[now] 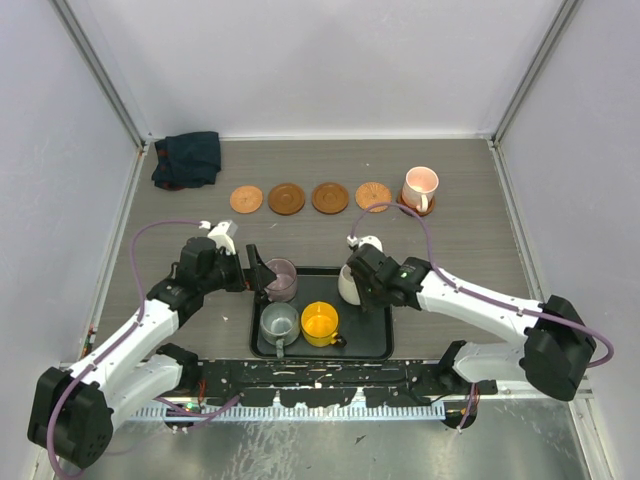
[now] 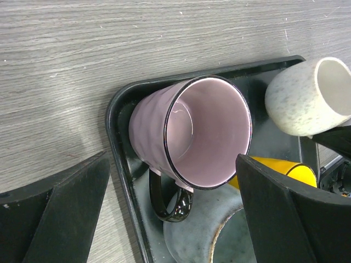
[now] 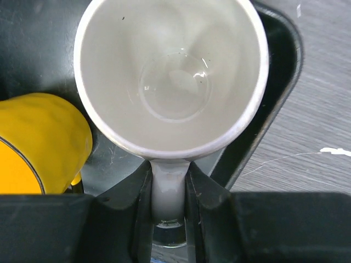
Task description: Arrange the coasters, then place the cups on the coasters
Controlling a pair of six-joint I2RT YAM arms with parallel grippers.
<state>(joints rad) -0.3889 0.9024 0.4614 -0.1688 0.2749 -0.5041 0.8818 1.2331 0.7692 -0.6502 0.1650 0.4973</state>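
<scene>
1. Top view: shows four bare coasters (image 1: pixel 286 198) in a row on the counter (image 1: pixel 460 250), with pink cup (image 1: pixel 420 186) on a fifth.
2. Left wrist: shows left end effector (image 2: pixel 173 158) spread wide around purple cup (image 2: pixel 192 131) in black tray (image 2: pixel 118 109), gripping nothing.
3. Right wrist: shows right end effector (image 3: pixel 169 181) clamped on handle of cream cup (image 3: pixel 170 71) at tray corner.

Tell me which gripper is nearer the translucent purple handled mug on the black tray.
Left. The left gripper is open beside the purple mug; the right gripper is across the black tray, pinching the cream-white mug by its handle.

Pale walls (image 1: pixel 330 60) are enclosing the grey wood-grain table (image 1: pixel 480 200) on three sides. Metal posts (image 1: pixel 100 70) are rising at its far corners. Dark cloth (image 1: pixel 187 158) is lying crumpled in its far-left corner.
</scene>
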